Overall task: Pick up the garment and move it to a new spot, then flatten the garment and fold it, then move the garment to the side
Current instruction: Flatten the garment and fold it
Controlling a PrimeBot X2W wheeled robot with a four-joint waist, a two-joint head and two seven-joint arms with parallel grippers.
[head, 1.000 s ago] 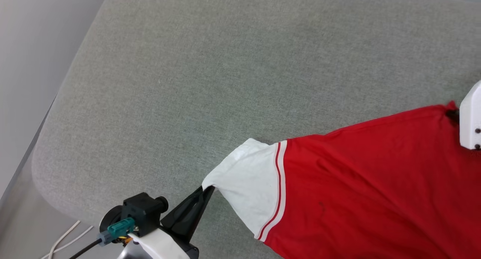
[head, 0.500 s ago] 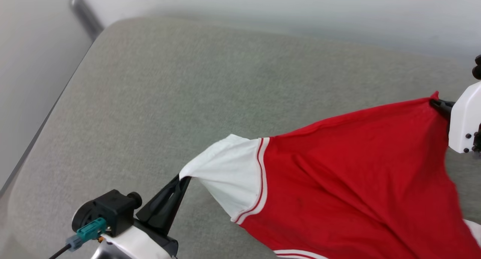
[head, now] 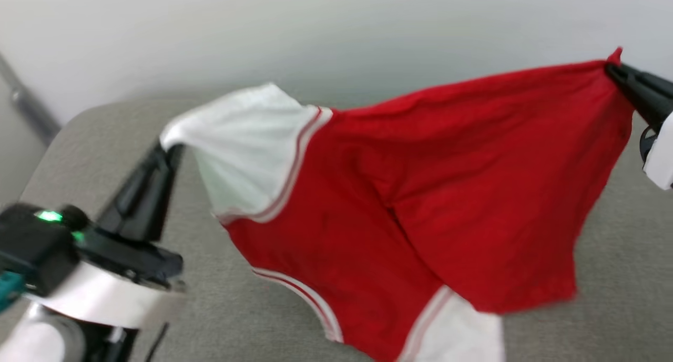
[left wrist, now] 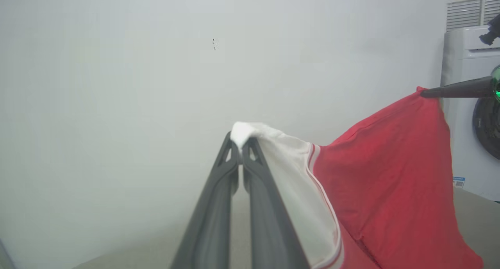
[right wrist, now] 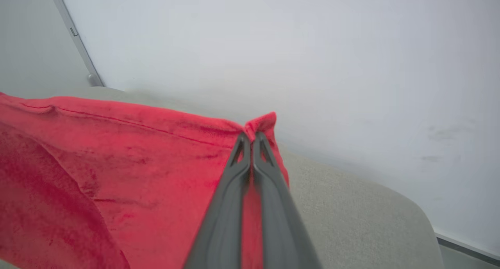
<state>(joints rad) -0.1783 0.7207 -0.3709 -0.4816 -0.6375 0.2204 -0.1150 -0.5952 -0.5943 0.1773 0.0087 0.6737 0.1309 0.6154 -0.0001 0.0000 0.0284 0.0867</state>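
Note:
The garment (head: 399, 194), a red jersey with white sleeves and striped trim, hangs stretched in the air between both grippers above the grey cushion (head: 620, 267). My left gripper (head: 167, 147) is shut on the tip of a white sleeve, also seen in the left wrist view (left wrist: 241, 141). My right gripper (head: 612, 70) is shut on a red corner of the garment (right wrist: 117, 163), its tips pinching the cloth (right wrist: 252, 135). A second white sleeve (head: 462, 335) dangles at the bottom. No lettering shows on this side.
A pale wall (head: 336, 31) stands behind the cushion, with a grey metal strip (head: 29, 107) at the far left. In the left wrist view a white appliance (left wrist: 468, 116) stands at the right edge. The cushion's rounded corner (right wrist: 410, 210) lies beyond my right gripper.
Both grippers have risen, lifting the garment off the cushion so it hangs free. The head camera has tilted up, bringing the wall into view.

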